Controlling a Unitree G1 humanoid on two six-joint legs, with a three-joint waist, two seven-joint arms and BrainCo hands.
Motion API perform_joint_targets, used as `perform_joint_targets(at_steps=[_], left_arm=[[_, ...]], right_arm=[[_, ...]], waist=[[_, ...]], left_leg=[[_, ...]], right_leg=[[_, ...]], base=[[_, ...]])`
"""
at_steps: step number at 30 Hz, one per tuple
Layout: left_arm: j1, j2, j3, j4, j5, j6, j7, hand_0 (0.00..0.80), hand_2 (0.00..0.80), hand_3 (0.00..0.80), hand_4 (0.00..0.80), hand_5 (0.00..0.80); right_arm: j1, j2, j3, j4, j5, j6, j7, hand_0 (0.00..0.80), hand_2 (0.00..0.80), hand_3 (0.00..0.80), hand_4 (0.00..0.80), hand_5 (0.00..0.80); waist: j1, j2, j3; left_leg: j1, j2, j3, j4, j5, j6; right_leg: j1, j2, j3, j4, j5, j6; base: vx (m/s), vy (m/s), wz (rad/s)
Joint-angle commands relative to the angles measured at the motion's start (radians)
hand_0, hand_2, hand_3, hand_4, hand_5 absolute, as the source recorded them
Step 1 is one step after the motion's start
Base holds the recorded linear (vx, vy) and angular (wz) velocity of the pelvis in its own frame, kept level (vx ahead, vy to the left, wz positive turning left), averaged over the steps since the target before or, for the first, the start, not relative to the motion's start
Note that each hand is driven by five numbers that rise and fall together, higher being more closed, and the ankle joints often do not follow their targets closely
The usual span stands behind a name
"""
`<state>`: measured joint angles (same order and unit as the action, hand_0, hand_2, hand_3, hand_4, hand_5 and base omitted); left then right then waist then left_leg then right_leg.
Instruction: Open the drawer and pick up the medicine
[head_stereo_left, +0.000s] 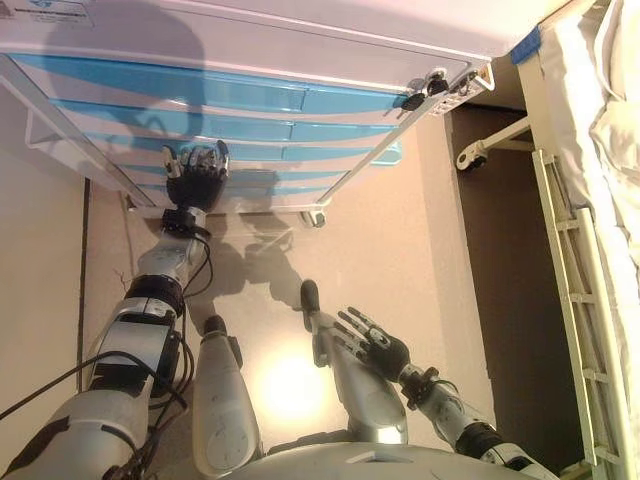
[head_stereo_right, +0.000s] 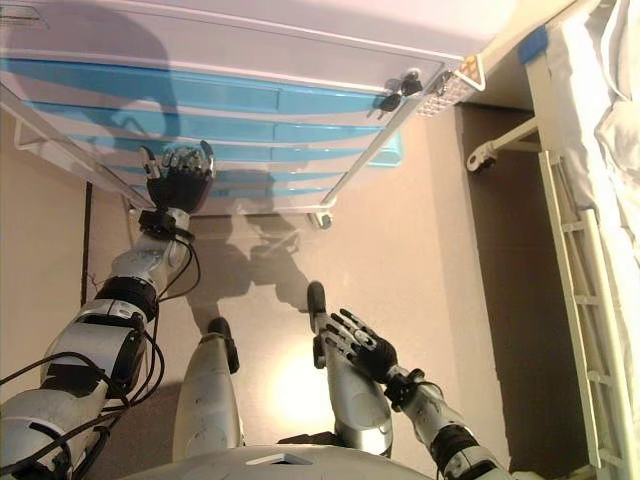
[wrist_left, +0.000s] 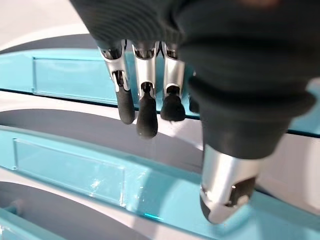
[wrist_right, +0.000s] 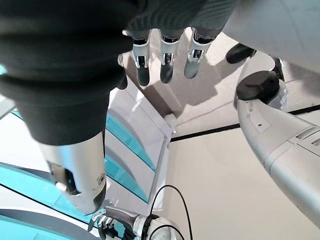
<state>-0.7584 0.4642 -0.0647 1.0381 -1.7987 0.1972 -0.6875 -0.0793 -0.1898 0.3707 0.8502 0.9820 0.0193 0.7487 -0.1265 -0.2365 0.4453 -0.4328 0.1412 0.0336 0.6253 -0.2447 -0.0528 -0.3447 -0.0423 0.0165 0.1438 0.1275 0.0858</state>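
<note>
Blue drawer fronts (head_stereo_left: 200, 95) of the cart are all closed; the left hand (head_stereo_left: 197, 172), fingers spread and empty, reaches a lower one. Medicine unseen, presumably inside. Next: hook and pull. Right hand (head_stereo_left: 372, 342) hangs spread.

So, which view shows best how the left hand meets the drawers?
The left wrist view: the left hand has its fingertips at a white ledge between two blue drawer fronts, fingers nearly straight. Both eye views show only the hand's back against the cabinet. The right wrist view shows just a small part of it.
</note>
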Motion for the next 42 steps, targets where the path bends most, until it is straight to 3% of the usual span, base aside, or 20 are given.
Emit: perform_joint_targets(at_steps=[1, 9, 28, 42], left_arm=[[-0.048, 0.015, 0.028, -0.002, 0.041, 0.02, -0.034, 0.0, 0.0, 0.0, 0.0, 0.0], [0.01, -0.009, 0.045, 0.012, 0.078, 0.041, -0.074, 0.0, 0.0, 0.0, 0.0, 0.0], [0.142, -0.091, 0.047, -0.002, 0.102, 0.035, -0.138, 0.0, 0.0, 0.0, 0.0, 0.0], [0.036, -0.041, 0.038, -0.01, 0.097, 0.008, -0.123, 0.0, 0.0, 0.0, 0.0, 0.0]], right_arm=[[0.114, -0.01, 0.09, -0.051, -0.009, 0.026, -0.005, 0.0, 0.0, 0.0, 0.0, 0.0], [0.104, 0.001, 0.081, -0.079, -0.003, 0.042, -0.024, 0.0, 0.0, 0.0, 0.0, 0.0], [0.072, -0.01, 0.062, -0.122, 0.002, 0.07, -0.077, 0.0, 0.0, 0.0, 0.0, 0.0], [0.055, -0.038, 0.067, -0.089, 0.009, 0.072, -0.05, 0.0, 0.0, 0.0, 0.0, 0.0]], waist=[[0.01, 0.028, 0.045], [0.023, 0.017, 0.063], [0.041, 0.033, 0.075], [0.025, 0.038, 0.075]], left_leg=[[0.035, -0.017, 0.056, -0.171, 0.104, 0.038], [0.035, -0.021, 0.044, -0.178, 0.109, 0.037], [0.028, -0.038, 0.035, -0.185, 0.126, 0.031], [0.019, -0.034, 0.05, -0.158, 0.119, 0.027]], right_leg=[[0.056, 0.043, -0.027, 0.094, -0.099, 0.002], [0.056, 0.045, -0.035, 0.092, -0.091, 0.004], [0.037, 0.028, -0.057, 0.102, -0.082, 0.004], [0.024, 0.02, -0.051, 0.117, -0.082, 0.006]], base=[[-0.004, -0.03, -0.01], [-0.014, -0.014, 0.05], [0.0, 0.0, 0.0], [0.003, 0.004, -0.01]])
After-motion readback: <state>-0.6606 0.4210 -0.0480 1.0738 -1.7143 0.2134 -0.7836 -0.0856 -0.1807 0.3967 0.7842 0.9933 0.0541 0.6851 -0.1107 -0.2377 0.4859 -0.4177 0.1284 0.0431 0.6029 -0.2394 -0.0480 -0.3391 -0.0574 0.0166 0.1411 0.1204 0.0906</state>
